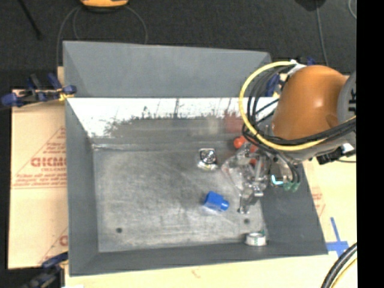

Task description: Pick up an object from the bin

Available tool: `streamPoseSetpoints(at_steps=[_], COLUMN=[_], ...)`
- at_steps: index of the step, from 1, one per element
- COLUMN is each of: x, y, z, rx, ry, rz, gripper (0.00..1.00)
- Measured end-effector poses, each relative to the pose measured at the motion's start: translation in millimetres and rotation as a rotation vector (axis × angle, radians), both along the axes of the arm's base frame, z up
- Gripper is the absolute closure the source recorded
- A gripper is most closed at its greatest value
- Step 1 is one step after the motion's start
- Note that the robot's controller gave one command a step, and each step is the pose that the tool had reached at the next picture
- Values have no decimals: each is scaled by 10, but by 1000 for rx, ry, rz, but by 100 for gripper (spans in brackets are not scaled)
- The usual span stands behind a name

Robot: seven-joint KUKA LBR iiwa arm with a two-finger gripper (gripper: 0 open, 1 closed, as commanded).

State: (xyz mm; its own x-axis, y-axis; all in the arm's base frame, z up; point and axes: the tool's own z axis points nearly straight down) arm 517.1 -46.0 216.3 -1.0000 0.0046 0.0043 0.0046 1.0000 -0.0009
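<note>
The grey metal bin (81, 191) holds a few scattered things. A small blue plastic piece, roughly cylindrical (215, 202), lies on the floor right of centre. A shiny silver metal piece (207, 158) sits behind it, towards the far wall. A small round silver cap (256, 239) rests in the near right corner, and a small red object (239, 141), possibly a ball, lies by the right wall. The gripper (245, 207) hangs low just beside the blue piece, on its right. Whether it is spread or pressed together cannot be told.
</note>
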Motion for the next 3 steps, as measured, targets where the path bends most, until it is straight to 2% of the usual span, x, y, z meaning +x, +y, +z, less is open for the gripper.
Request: streamPoseSetpoints(at_steps=[1, 2, 3], x=[144, 173, 215], y=[-144, -144, -117], z=[-1438, -1399, 75], rx=[-2, -4, -3], ry=[-13, -23, -16], rz=[233, 235, 275], gripper=[0, 100, 100])
